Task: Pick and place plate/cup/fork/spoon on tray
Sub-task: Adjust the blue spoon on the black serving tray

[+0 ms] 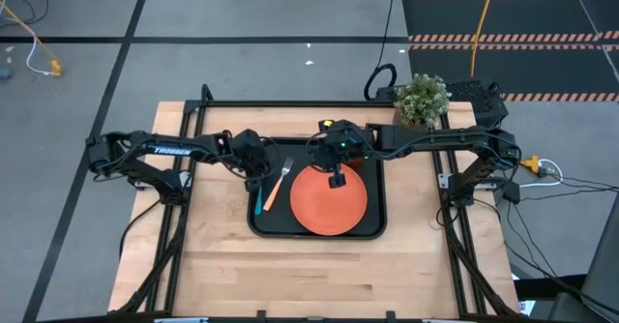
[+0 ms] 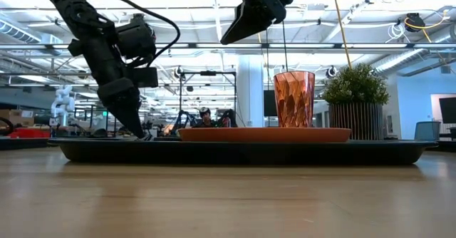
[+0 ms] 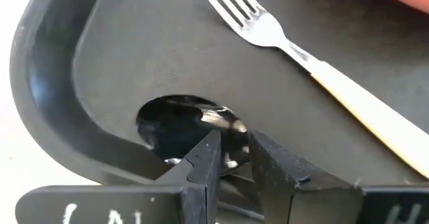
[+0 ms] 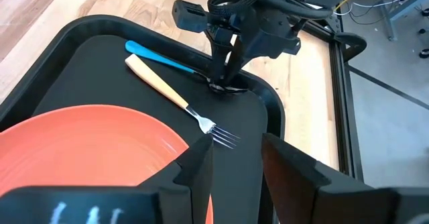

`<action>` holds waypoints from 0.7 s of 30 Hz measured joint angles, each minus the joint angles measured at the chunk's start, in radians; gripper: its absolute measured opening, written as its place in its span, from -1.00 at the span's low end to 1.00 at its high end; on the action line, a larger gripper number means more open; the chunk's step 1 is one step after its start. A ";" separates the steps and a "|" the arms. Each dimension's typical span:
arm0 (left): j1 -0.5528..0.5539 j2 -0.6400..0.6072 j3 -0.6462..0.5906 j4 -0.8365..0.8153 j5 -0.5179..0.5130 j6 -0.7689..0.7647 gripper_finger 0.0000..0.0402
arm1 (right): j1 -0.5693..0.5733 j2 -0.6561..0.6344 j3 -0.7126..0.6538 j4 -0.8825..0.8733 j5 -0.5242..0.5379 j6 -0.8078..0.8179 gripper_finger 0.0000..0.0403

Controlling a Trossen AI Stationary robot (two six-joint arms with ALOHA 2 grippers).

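A: Where's the spoon [image 4: 161,59] now?

B: On the tray [image 1: 375,221], far left side, lying next to the fork [image 1: 278,181]. Both point the same way, heads at the back, handles to the front. The spoon bowl sits right by the tray's back-left corner.

A: And the left gripper [image 3: 231,158]?

B: I've got it right down on the spoon bowl. In the left wrist cam the jaws are only a tiny bit apart, w/ the shiny bowl just past the tips. Can't say for sure if they pinch it or just let go. I think not let go for good, since the jaws are still at the bowl.

A: Other stuff?

B: Plate [image 1: 329,199] is on the tray, middle. Cup [image 2: 294,99] stands on the tray too, behind the plate. Right gripper [image 4: 236,158] hangs over the plate, jaws partly open, holding nothing.

A: So what's next?

B: Prob keep the left gripper down at the bowl and shift the spoon a little right, toward the fork. The blue handle runs toward the front, so don't drag that way.
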 joint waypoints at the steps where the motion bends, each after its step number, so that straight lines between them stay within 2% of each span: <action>1: 0.000 0.000 0.000 0.000 -0.004 -0.001 -0.60 | 0.000 0.000 0.000 0.000 0.000 0.000 -0.41; 14: 0.008 0.122 0.005 0.093 -0.006 0.004 -0.60 | 0.000 0.000 0.000 0.000 0.000 0.007 -0.41; 21: 0.015 0.131 0.002 0.163 0.014 0.002 -0.60 | 0.000 0.000 0.000 0.000 -0.001 0.007 -0.41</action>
